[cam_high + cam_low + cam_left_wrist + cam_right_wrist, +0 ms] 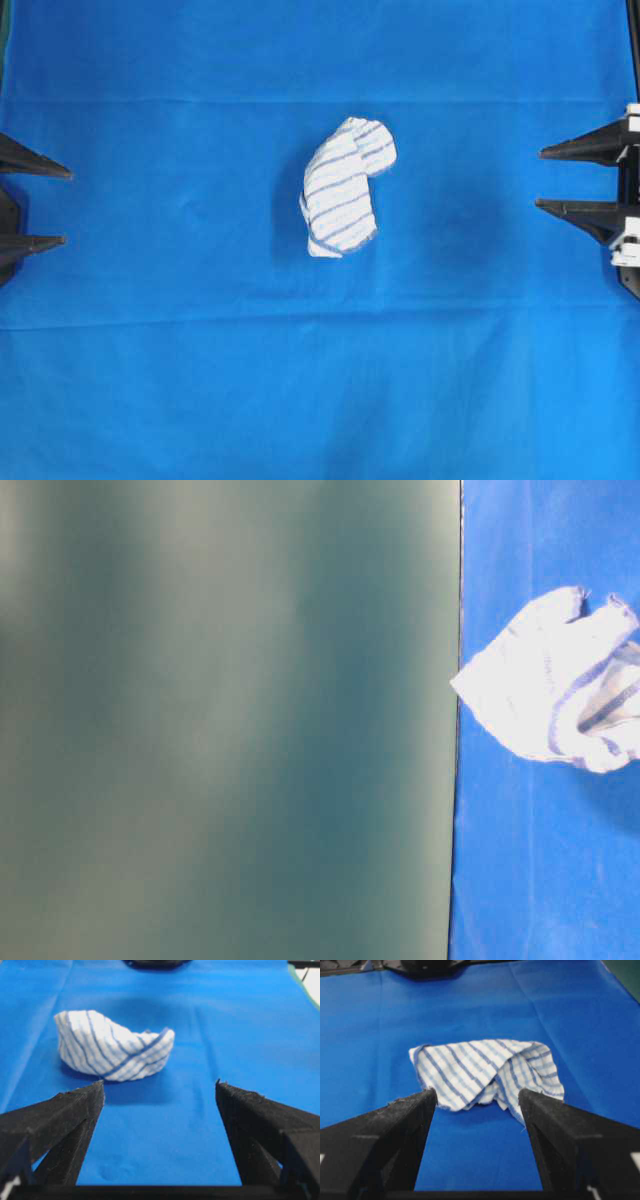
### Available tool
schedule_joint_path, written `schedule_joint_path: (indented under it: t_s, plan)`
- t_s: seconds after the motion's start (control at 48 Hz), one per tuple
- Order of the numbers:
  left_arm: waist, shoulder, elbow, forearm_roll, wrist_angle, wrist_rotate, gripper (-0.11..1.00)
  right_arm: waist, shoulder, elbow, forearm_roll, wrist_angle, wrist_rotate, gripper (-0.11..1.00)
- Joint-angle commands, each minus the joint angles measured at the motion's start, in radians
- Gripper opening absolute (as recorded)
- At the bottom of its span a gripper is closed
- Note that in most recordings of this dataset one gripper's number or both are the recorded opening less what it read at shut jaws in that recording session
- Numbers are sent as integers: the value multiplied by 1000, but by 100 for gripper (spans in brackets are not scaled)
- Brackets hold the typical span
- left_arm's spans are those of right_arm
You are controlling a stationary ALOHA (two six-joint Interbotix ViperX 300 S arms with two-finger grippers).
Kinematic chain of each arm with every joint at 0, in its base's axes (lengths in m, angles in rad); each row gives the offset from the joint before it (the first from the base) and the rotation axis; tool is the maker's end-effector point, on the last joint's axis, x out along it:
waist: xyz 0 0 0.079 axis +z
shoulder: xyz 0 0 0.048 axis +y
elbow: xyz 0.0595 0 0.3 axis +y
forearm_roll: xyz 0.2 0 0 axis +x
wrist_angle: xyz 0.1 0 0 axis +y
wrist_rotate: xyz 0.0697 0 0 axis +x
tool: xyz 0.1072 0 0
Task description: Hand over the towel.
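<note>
My black left gripper [160,1092] and black right gripper [477,1097] both gape wide and empty, fingertips high over the big plain blue sheet [320,400]. Beyond them, mid-sheet and well apart from either, lies the small white towel with thin blue stripes [345,187], crumpled into a soft hump. It looks light and limp, likely to sag; I'd pinch a raised fold near its top

The surface is covered by a big plain blue cloth sheet [200,380] with faint straight fold creases running across it. Directly on it, near the middle, lies a crumpled small white towel with thin blue and grey stripes [345,188].
</note>
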Motion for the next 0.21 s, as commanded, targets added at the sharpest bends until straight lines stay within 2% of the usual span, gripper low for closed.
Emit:
schedule_joint_path:
  t_s: [0.0, 0.187]
  plan:
    - [5, 9, -12, 0, -5, 2, 89, -3, 12, -15, 5, -3, 2, 69]
    - [5, 9, -12, 0, -2, 2, 89, -3, 6, -17, 5, 8, 2, 69]
